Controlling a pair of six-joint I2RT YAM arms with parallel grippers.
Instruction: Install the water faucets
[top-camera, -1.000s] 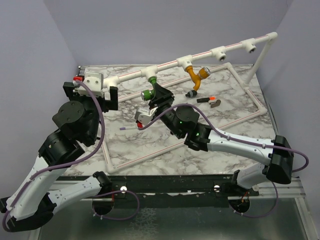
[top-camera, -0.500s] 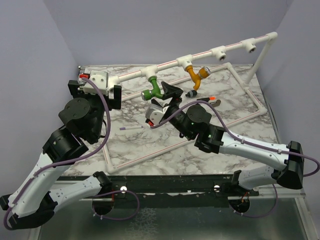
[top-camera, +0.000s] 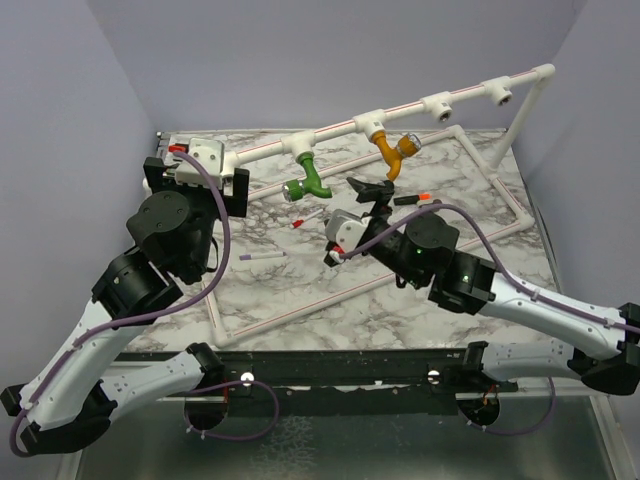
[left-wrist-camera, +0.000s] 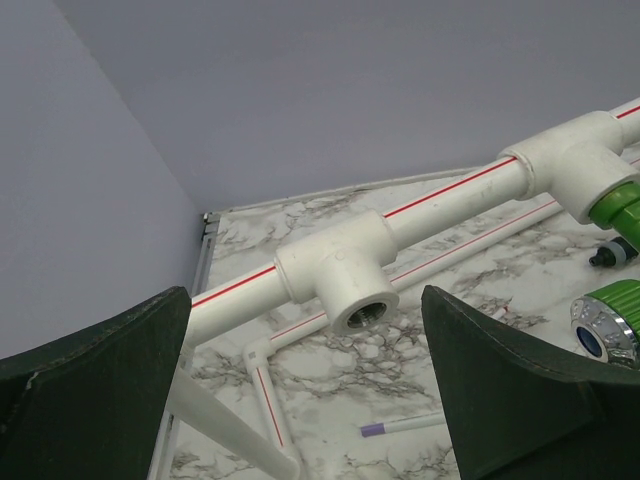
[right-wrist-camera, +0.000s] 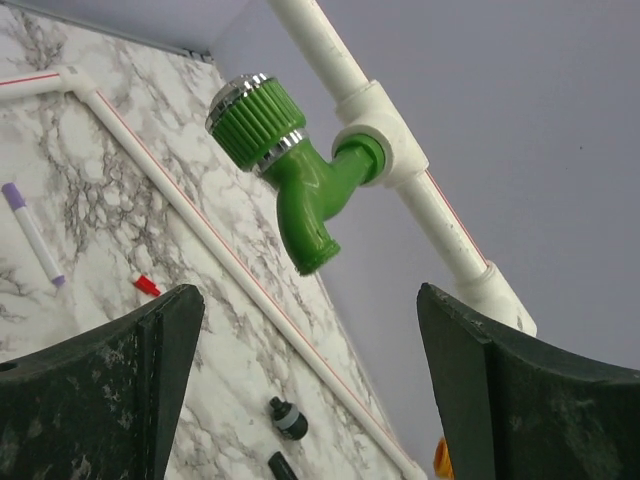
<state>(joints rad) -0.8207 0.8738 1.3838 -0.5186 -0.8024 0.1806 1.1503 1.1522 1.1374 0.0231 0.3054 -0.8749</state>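
Right pincer (top-camera: 371, 190): jaws spread wide, holding nothing, just in front of the green faucet (top-camera: 309, 181). Left pincer (top-camera: 198, 180): jaws fully apart, empty, facing a bare T-socket (left-wrist-camera: 350, 285) on the white pipe frame (top-camera: 335, 133). Green faucet: hanging from a socket of the raised pipe. Mustard-orange faucet (top-camera: 392, 150): hanging from the next socket to the right. Desk (top-camera: 470, 215): marble top; purple pen (top-camera: 262, 256) and red-tipped pen (top-camera: 306, 217) lie loose on it.
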